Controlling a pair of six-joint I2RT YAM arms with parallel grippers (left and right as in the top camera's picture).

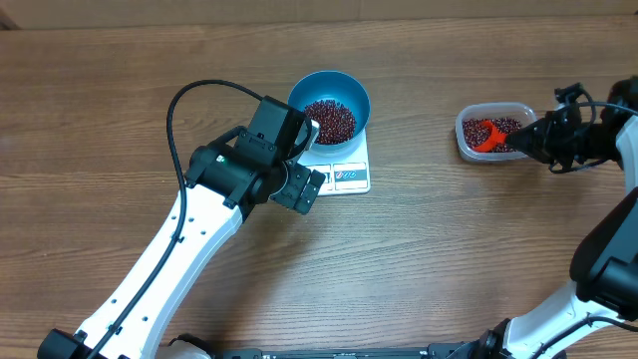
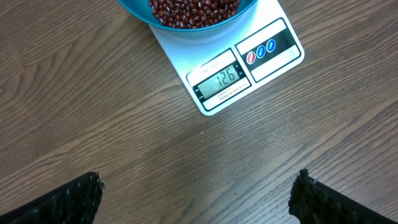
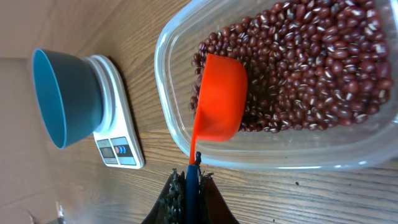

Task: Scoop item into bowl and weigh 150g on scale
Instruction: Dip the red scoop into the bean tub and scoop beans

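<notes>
The flat white plastic scale (image 1: 349, 176) is lying on the wood-grain table (image 1: 449, 259) with its display edge facing the robot. The smooth, round blue bowl (image 1: 329, 98) is sitting on its far half, holding glossy oval beans (image 1: 329, 120). The left gripper (image 2: 196, 196) is hovering beside it, spread wide and empty. The right gripper (image 3: 191, 183) is pinching the thin handle of the orange scoop (image 3: 217, 99), whose cup is pointing away into the clear tub (image 3: 171, 118).

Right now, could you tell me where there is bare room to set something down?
Bare wood lies between the scale and the tub, across the table's left end, and in front between left arm and right arm. Crowded: around the scale and tub.
</notes>
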